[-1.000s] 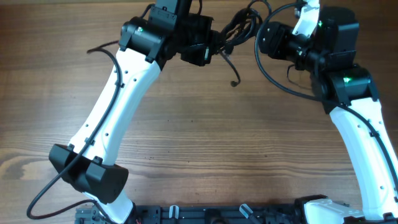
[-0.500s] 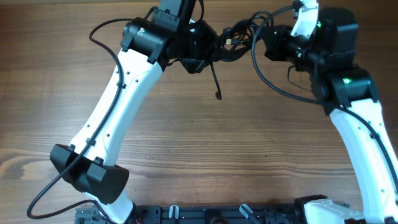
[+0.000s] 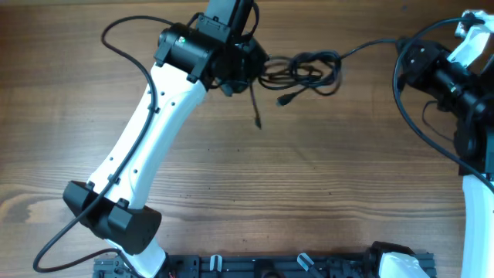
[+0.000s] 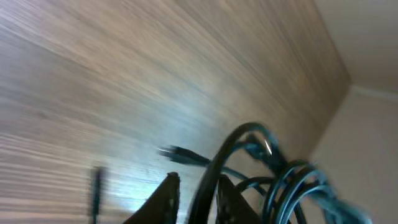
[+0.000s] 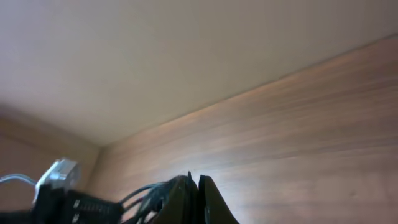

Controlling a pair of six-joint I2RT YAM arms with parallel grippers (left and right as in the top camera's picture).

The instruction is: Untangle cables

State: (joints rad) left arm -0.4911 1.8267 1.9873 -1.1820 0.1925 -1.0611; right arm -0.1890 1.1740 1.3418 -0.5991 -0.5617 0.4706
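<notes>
Since the earlier frame the right arm has pulled well away to the right, and the cables [image 3: 302, 68] have been drawn out into a longer, looser tangle at the far middle of the desk [image 3: 309, 177]. The bundle hangs off the left claw [image 4: 198, 183], whose fingers stand slightly spread with one cord running between them; it does not look firmly squeezed. One tail droops from that claw to a plug end [image 3: 257, 123], and a second plug [image 3: 282, 100] sticks out below the loops. The right claw [image 5: 194, 182] is pressed together. Black cords lie just to its left, but whether a strand is caught in it cannot be told. The cords look light, thin and limp, so they will likely sag and slip. A free plug end or a single outer loop seems the best place to grip.
</notes>
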